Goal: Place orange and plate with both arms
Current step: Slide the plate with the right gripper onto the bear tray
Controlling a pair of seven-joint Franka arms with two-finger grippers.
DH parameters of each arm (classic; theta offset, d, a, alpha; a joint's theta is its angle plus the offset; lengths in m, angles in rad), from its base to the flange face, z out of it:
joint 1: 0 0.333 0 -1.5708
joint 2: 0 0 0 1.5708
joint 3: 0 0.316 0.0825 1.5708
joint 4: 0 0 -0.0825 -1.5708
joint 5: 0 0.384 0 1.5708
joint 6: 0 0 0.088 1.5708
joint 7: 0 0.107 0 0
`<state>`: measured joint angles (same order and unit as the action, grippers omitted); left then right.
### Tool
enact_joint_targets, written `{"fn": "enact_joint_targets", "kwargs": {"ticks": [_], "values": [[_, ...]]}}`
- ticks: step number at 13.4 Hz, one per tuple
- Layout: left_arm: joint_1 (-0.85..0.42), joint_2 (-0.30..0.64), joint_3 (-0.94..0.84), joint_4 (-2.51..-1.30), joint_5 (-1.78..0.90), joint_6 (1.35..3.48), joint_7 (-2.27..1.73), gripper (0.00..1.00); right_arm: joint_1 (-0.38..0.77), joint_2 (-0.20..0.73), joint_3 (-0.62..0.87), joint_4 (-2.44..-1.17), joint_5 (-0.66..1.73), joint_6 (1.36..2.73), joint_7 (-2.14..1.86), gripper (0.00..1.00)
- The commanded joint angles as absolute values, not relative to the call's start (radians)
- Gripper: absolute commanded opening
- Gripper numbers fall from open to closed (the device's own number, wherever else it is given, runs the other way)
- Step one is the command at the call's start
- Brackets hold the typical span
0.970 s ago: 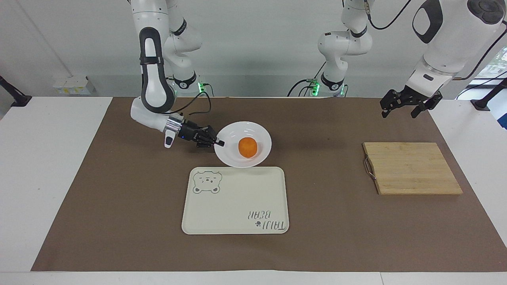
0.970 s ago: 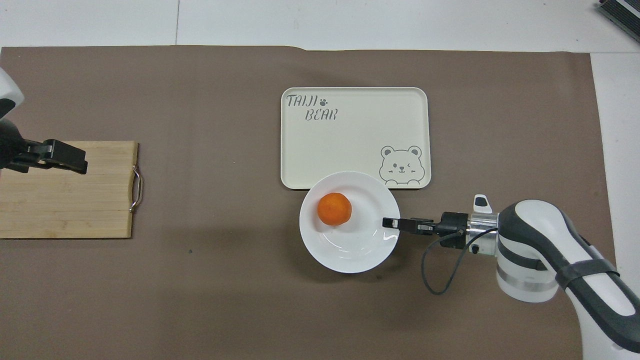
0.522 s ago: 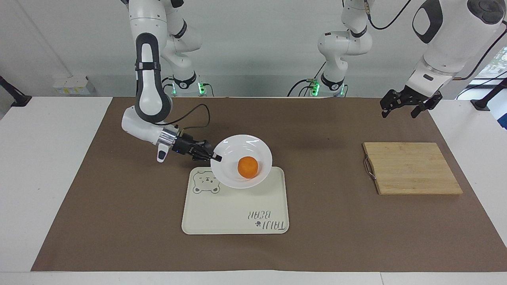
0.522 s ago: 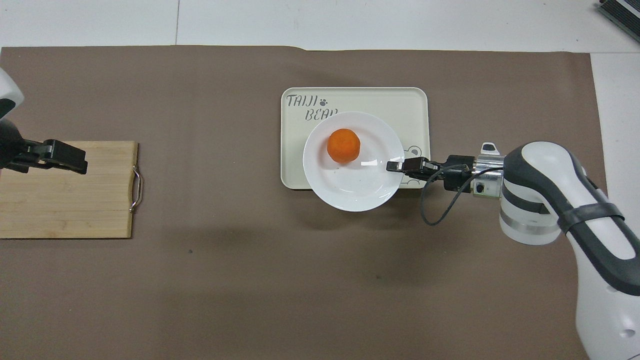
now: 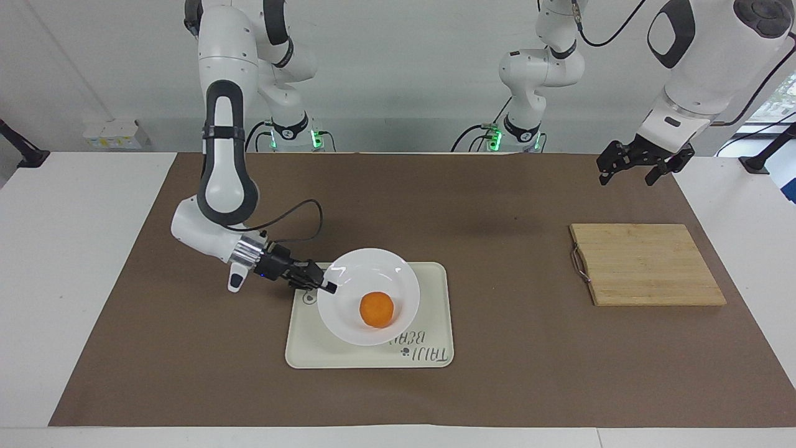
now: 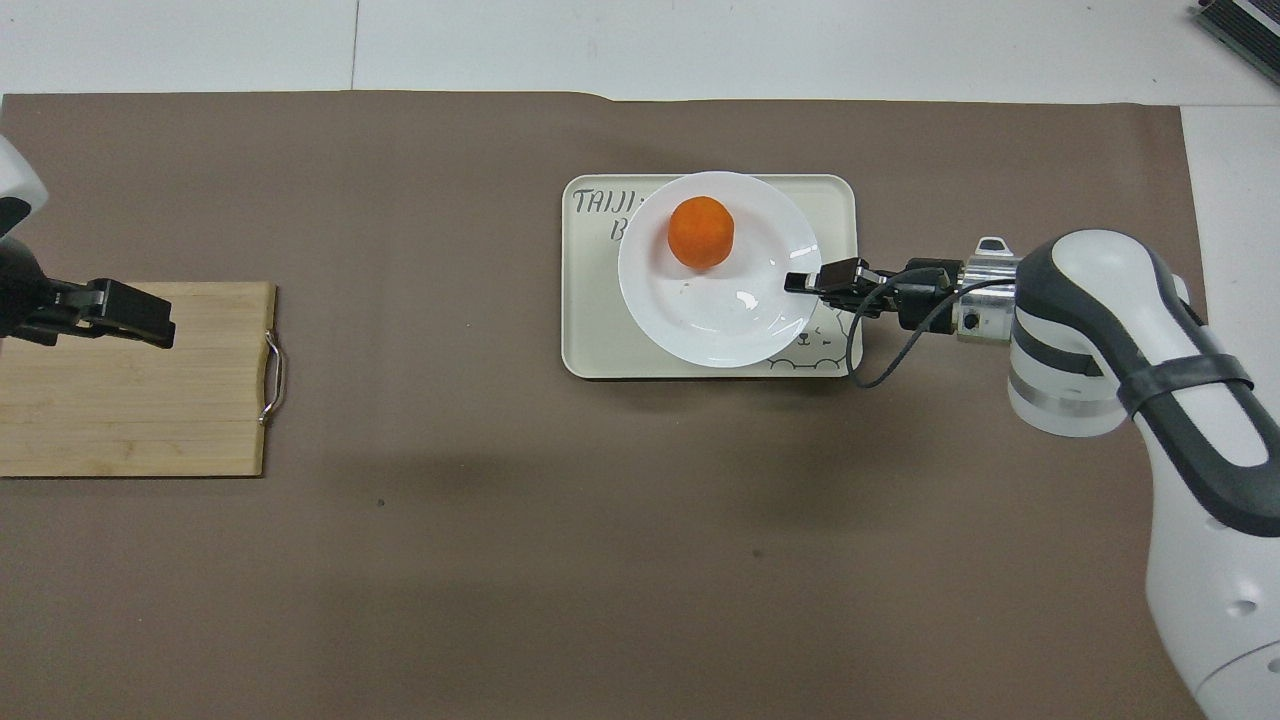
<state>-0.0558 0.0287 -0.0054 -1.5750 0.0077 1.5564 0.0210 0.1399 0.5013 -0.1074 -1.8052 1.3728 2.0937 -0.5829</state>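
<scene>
Right gripper (image 5: 328,287): jaws pinching the plate's rim, at the tray's edge toward the right arm's end
Plate (image 5: 348,323): white, over the tray, whether it touches the tray I cannot tell
Orange (image 5: 376,309): sitting in the plate
Tray (image 5: 429,298): cream, mid-table on the brown mat
Left gripper (image 5: 643,163): waiting, jaws spread, up over the mat, well apart from the tray

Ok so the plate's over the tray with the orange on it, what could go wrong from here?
The right gripper pinches the plate by one rim only, over the tray. The plate could tip or slip as it is lowered. The orange sits loose in the well, so a tilt or bump could roll it off. The left gripper waits over the table by the cutting board, giving no support.
</scene>
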Motion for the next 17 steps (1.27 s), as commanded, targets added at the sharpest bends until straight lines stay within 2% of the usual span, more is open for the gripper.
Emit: {"fn": "enact_joint_targets", "kwargs": {"ticks": [1,11,12,13,14,15,17], "values": [[-0.049,0.029,-0.011,-1.568,0.017,1.552,0.025,1.0,0.143,0.541,-0.1,-1.759,1.367,2.117,-0.566,0.0],[-0.048,0.029,-0.011,-1.568,0.017,1.552,0.025,1.0,0.158,0.549,-0.1,-1.821,1.356,2.137,-0.614,0.0],[-0.049,0.029,-0.011,-1.568,0.017,1.552,0.025,1.0,0.156,0.549,-0.1,-1.821,1.353,2.134,-0.611,0.07],[-0.049,0.029,-0.011,-1.568,0.017,1.552,0.025,1.0,0.156,0.549,-0.101,-1.819,1.348,2.131,-0.609,0.28],[-0.049,0.029,-0.011,-1.568,0.017,1.552,0.025,1.0,0.156,0.549,-0.101,-1.813,1.33,2.129,-0.609,0.72],[-0.049,0.029,-0.011,-1.568,0.017,1.552,0.025,1.0,0.155,0.549,-0.101,-1.807,1.294,2.131,-0.615,1.0],[-0.049,0.029,-0.011,-1.568,0.017,1.552,0.025,1.0,0.144,0.545,-0.103,-1.79,1.224,2.129,-0.604,1.0]]}}
